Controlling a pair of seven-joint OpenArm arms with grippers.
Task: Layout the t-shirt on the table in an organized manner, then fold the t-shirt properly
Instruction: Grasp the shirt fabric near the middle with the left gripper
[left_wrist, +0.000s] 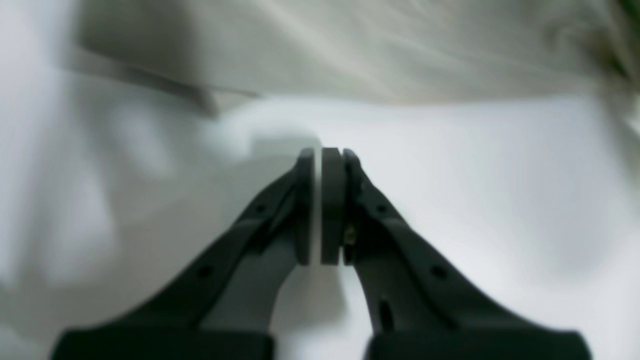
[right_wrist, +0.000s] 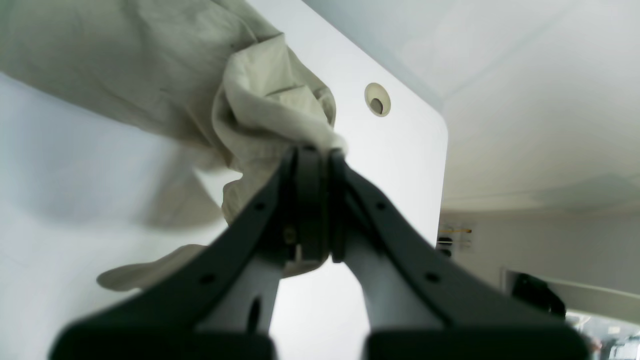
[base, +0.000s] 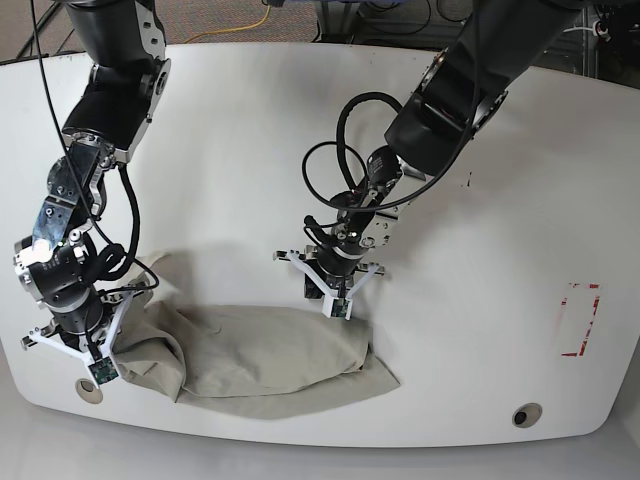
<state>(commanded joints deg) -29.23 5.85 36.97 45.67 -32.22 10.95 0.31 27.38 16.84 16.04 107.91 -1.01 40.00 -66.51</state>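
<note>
Beige cloth, the shirt (base: 270, 360) lies bunched near the table's (base: 300, 120) front edge. The right gripper (right_wrist: 320, 150) pinches a wad of fabric by a grommet hole (right_wrist: 377, 99). The left gripper (left_wrist: 320, 152) hovers with pads nearly pressed together, empty. It should probably grab the opposite edge, then both pull apart evenly.

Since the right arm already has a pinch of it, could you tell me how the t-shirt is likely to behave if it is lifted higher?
The t-shirt will probably hang limp: it bunches and droops around the right tool. It looks light, held by a small pinch. The rest would likely drag across the glossy table instead of lifting flat.
</note>
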